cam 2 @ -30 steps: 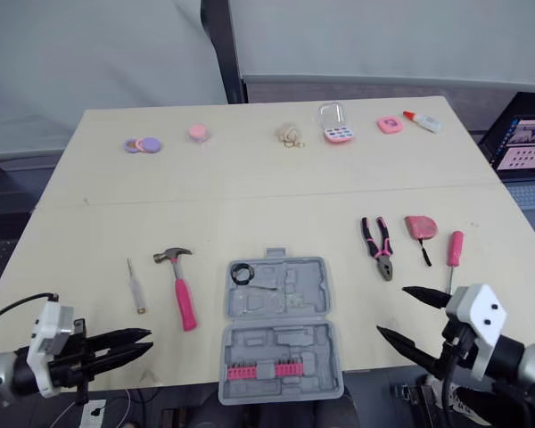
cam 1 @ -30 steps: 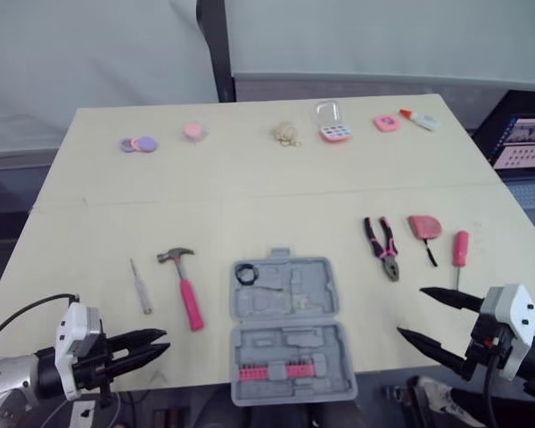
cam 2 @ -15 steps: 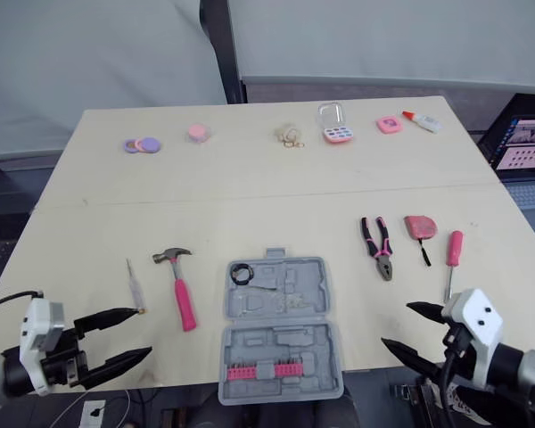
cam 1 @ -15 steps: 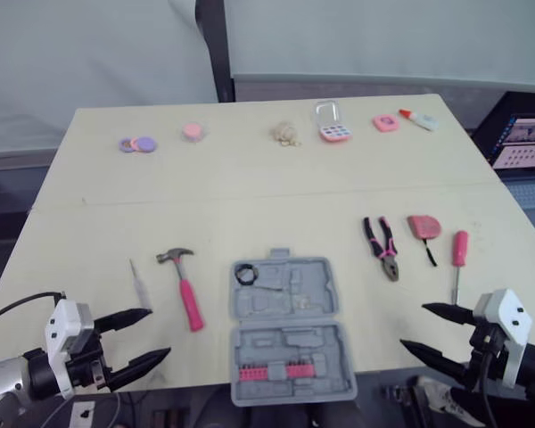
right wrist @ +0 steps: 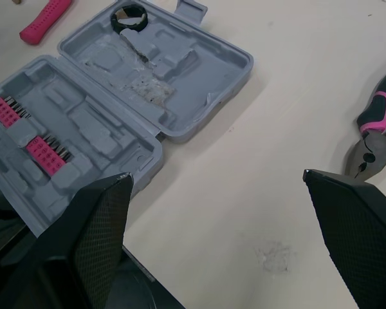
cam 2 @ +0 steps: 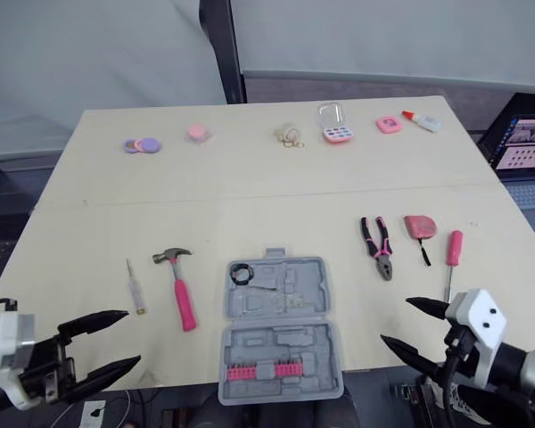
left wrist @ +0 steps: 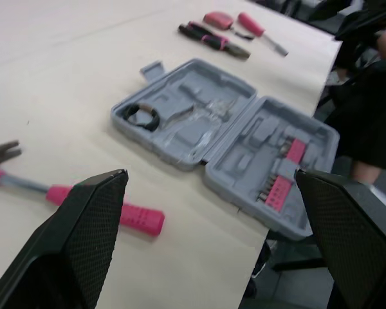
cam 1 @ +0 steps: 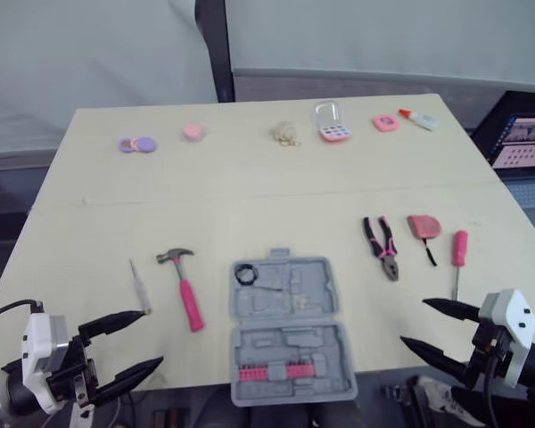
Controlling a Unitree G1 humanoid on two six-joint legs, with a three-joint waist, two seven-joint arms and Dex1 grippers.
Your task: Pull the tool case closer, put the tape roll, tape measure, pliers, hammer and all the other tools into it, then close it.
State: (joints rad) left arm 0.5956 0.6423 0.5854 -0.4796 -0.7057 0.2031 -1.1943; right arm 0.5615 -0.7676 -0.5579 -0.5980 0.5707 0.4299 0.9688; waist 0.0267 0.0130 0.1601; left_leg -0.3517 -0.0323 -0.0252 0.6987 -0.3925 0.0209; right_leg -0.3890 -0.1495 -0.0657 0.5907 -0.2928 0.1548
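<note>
The grey tool case lies open at the table's near edge, with a black tape roll in its far half and pink bit holders in its near half. Left of it lie a pink-handled hammer and a small clear screwdriver. To its right are pliers, a pink tape measure and a pink screwdriver. My left gripper hangs open off the near-left edge, holding nothing. My right gripper stands open at the near-right edge, below the pink screwdriver, also holding nothing.
Along the far edge sit purple discs, a pink pot, a beige lump, a pink box with a clear lid, a pink square and a glue bottle. A lit screen stands right of the table.
My left gripper has opened from nearly shut and risen slightly. The right gripper has sunk slightly and stays open. The tools have not moved.
</note>
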